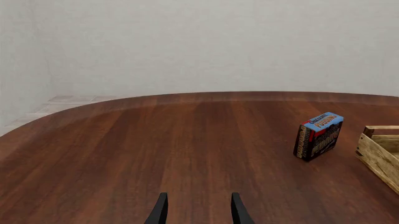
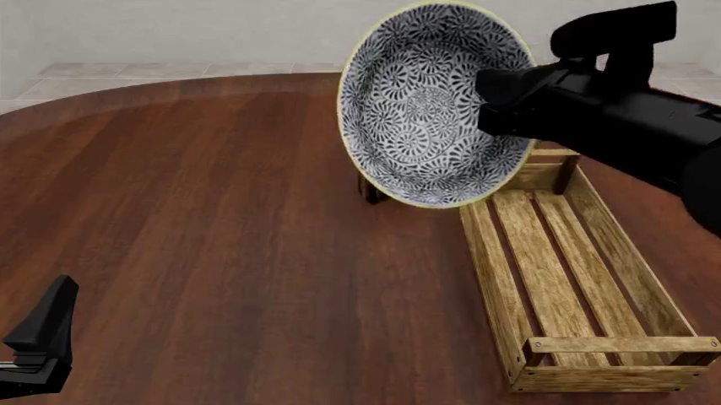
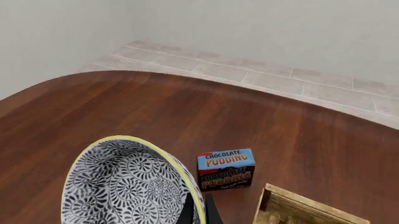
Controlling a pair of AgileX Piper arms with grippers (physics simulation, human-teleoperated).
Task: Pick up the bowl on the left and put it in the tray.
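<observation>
Front view, from my left: my left claw sits low over the table, a dark reddish wood top with long grain streaks and a rounded far edge. Beyond it lie pale floor tiles and a plain off-white wall. In the left wrist view that claw's two black fingers stand apart with nothing between them. Next comes the bowl, lifted clear of the table and tipped on edge so its inside faces the camera: round, glossy, white packed with dark blue flowers inside and out, with a pale cream rim. My right claw pinches that rim, one finger inside and one outside, as the right wrist view shows; the black arm comes in from the right. Behind the bowl stands a small pudding box, blue on top, upright, mostly hidden in the front view. Farthest right lies the tray, a long, light, rough wood crate with slatted floor, low sides and raised end rails. The bowl hangs above and just left of the tray's far end.
</observation>
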